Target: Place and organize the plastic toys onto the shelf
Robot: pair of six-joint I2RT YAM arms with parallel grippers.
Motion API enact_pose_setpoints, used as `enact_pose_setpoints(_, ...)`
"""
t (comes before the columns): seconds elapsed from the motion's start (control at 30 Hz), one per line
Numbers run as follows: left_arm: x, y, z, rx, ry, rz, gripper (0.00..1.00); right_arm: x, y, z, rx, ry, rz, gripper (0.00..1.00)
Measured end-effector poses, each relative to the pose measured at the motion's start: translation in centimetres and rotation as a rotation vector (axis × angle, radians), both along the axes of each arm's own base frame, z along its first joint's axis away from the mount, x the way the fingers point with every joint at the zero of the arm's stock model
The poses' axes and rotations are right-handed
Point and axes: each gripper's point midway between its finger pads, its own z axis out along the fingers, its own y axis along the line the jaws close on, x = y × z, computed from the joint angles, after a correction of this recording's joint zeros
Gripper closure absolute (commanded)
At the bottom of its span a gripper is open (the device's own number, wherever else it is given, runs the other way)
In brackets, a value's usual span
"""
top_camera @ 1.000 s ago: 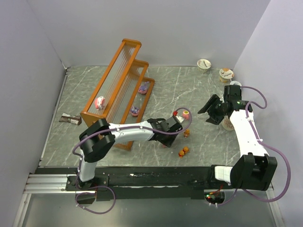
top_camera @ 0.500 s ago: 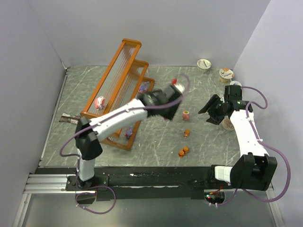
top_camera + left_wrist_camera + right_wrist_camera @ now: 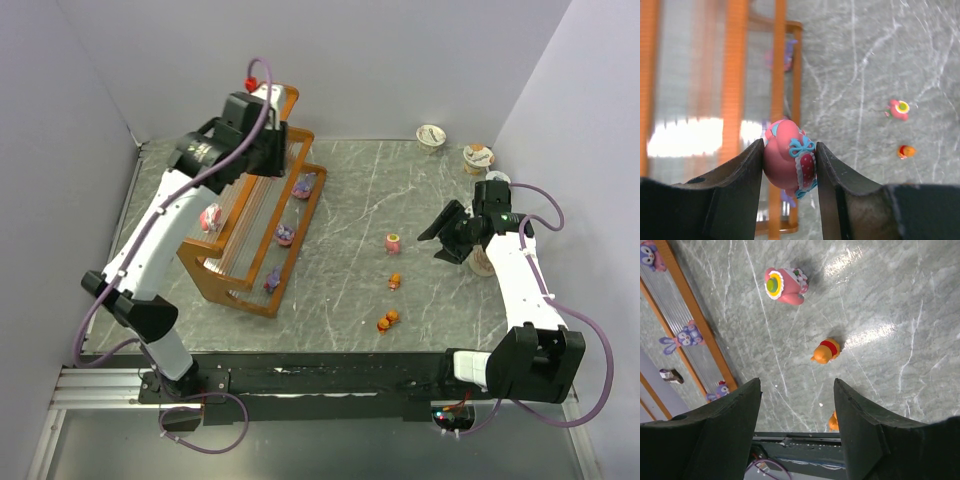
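One pink toy (image 3: 785, 167) is riding pinched tight in the left gripper (image 3: 789, 150), which has just swung up from the table (image 3: 440, 300) to above the shelf (image 3: 225, 280). Placing looks next. The right gripper (image 3: 796, 415) is hanging wide open, empty, near the pink-and-yellow toy (image 3: 393, 241).

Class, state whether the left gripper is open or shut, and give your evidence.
Shut on the pink toy: the left gripper has both fingers pressed against the toy's sides.
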Motion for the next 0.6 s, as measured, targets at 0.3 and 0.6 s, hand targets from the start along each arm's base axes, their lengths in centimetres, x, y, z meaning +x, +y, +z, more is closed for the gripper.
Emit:
enact_pose_setpoints(0.3, 0.8, 7.1, 1.6, 0.031, -0.017, 0.126, 0.93, 0.0, 0.1, 0.0, 0.007, 0.0, 0.003, 0.34)
enact_pose_setpoints(0.6, 0.9, 10.3, 1.8, 0.099, -0.023, 0.145, 0.92, 0.0, 0.2, -0.6, 0.011, 0.022, 0.016, 0.35)
